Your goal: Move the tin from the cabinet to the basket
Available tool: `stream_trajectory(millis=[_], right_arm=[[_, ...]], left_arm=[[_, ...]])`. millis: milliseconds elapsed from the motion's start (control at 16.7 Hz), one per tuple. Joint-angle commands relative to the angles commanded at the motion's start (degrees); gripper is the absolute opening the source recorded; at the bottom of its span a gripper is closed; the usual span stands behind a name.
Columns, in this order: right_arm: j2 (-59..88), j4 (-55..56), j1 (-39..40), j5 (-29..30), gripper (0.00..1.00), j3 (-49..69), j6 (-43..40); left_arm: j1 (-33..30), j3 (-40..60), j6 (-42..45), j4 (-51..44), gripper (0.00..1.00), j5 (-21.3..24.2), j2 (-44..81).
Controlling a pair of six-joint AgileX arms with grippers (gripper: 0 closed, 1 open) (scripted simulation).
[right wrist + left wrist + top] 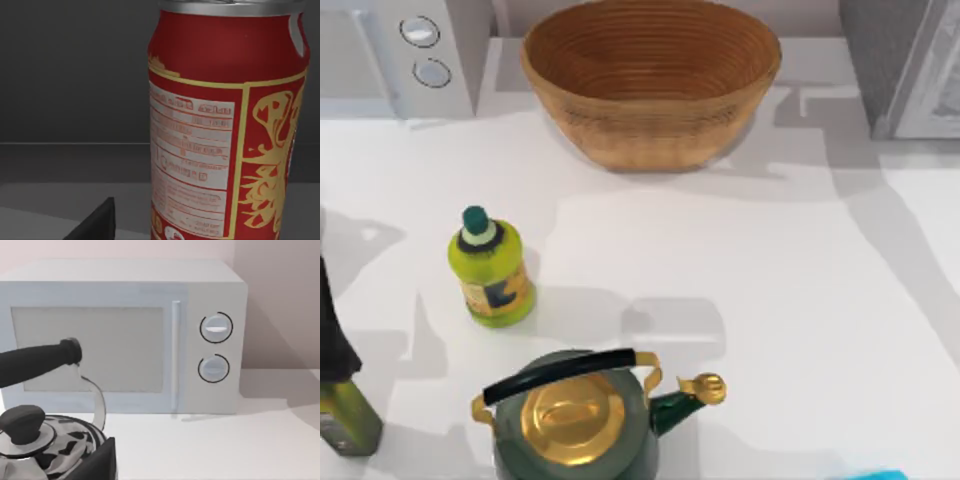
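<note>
White table (pixel 760 300) with basket (pixel 650 80), yellow-green bottle (pixel 492 268), green kettle (pixel 575 420), microwave (pixel 415 50).

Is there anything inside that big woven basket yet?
No, in the top view the basket holds nothing; its ribbed inner wall and bottom are bare.

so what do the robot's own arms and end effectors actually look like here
Little of them is in frame. The left end effector appears as a plain black, matte, wedge-shaped finger tip with a straight slanted edge. The right end effector looks the same: a dark angular wedge. No cables, markings or labels can be made out on these parts, and the rest of the arms cannot be judged.
</note>
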Motion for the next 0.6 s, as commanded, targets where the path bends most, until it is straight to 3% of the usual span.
stream_trajectory(millis=[360, 600], right_arm=[[0.55, 0.41, 1.22, 1.27, 1.00, 0.10, -0.02], [7.18, 0.86, -0.74, -0.64, 1.00, 6.21, -0.01]], left_arm=[[0.00, 0.00, 0.00, 0.00, 1.00, 0.00, 0.00], [0.00, 0.00, 0.00, 0.00, 1.00, 0.00, 0.00]])
